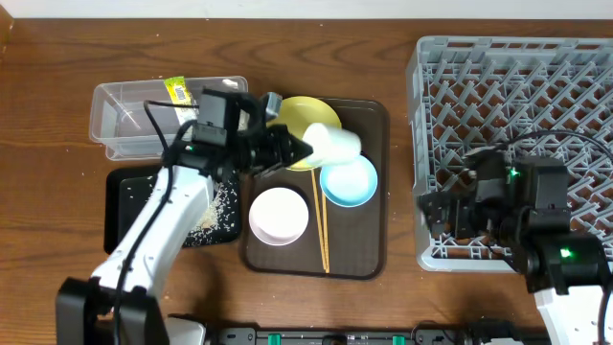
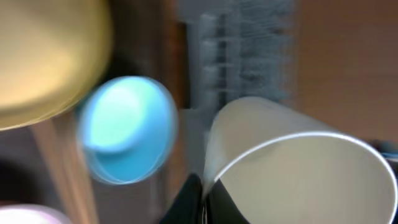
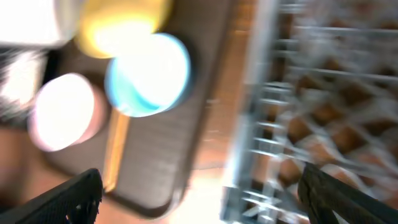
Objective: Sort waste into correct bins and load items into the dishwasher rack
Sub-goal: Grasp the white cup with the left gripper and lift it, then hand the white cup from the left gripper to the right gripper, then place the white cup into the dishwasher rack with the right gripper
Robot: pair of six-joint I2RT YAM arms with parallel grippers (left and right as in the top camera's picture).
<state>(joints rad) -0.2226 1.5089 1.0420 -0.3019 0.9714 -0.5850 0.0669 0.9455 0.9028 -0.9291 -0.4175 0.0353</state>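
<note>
My left gripper (image 1: 305,149) is shut on the rim of the small pale cup (image 1: 335,143), holding it above the brown serving tray; the cup fills the left wrist view (image 2: 298,168) with my fingers (image 2: 204,199) pinching its wall. The yellow plate (image 1: 297,117), light blue bowl (image 1: 350,182), white bowl (image 1: 279,215) and chopsticks (image 1: 321,225) lie on the serving tray. The snack wrapper (image 1: 177,90) lies in the clear tub (image 1: 124,120). Rice (image 1: 218,209) lies on the black tray (image 1: 124,196). My right gripper (image 1: 433,213) is open and empty at the grey rack's (image 1: 517,96) left front edge.
The dark brown serving tray (image 1: 369,240) sits between the bins and the rack. The right wrist view is blurred; it shows the blue bowl (image 3: 148,74), white bowl (image 3: 65,112), plate (image 3: 121,25) and rack lattice (image 3: 323,106).
</note>
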